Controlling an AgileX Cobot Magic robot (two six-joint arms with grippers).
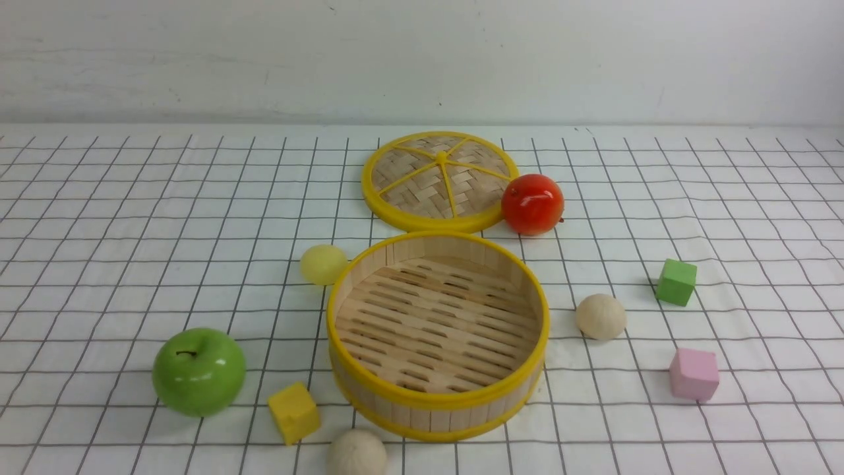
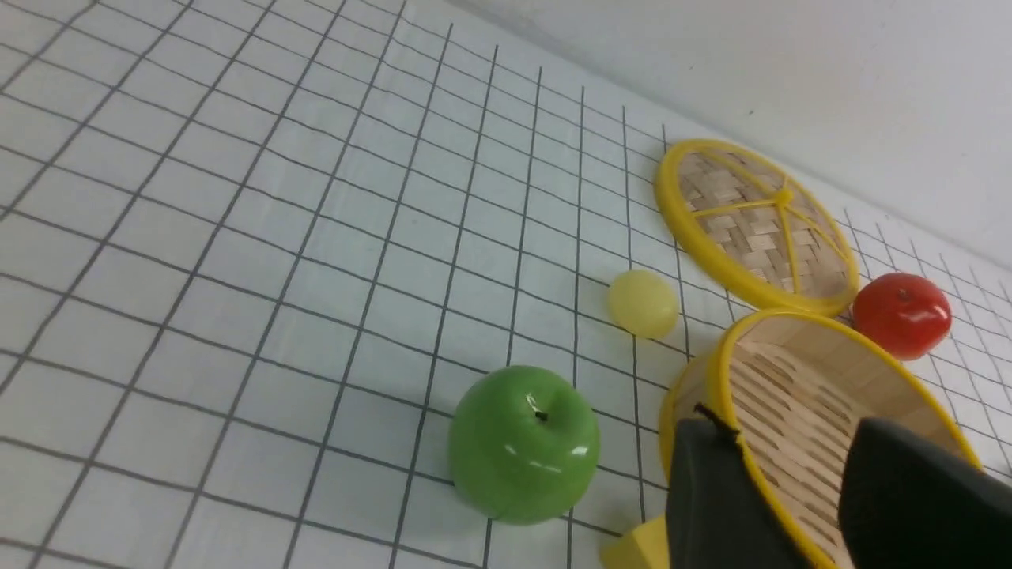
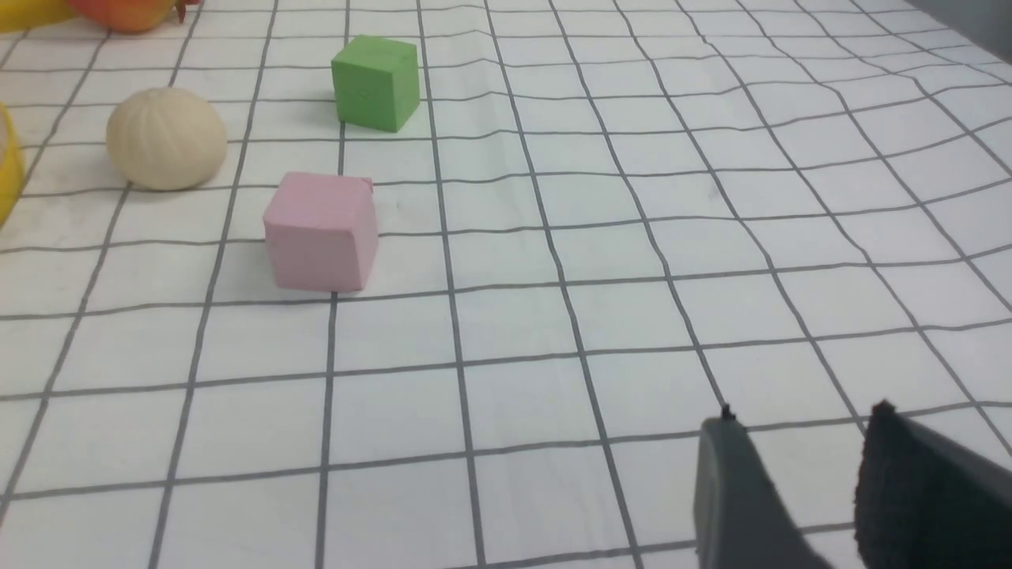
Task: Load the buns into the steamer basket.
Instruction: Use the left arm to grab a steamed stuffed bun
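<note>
The steamer basket [image 1: 436, 390] stands in the middle of the table with nothing inside it; it also shows in the left wrist view [image 2: 715, 371]. A pale yellow bun [image 1: 323, 264] lies at its far left, also in the left wrist view [image 2: 643, 303]. One cream bun [image 1: 601, 316] lies to its right, also in the right wrist view [image 3: 166, 138]. Another cream bun [image 1: 357, 452] lies at its near side. My left gripper [image 2: 783, 438] is open and empty, high above the table. My right gripper [image 3: 802, 423] is open and empty over bare cloth. Neither gripper shows in the front view.
The flat woven lid [image 1: 440, 179] lies behind the basket with a red apple [image 1: 533, 204] at its right. A green apple [image 1: 198, 371] and a yellow cube [image 1: 293, 412] sit front left. A green cube [image 1: 676, 282] and a pink cube [image 1: 693, 374] sit at the right.
</note>
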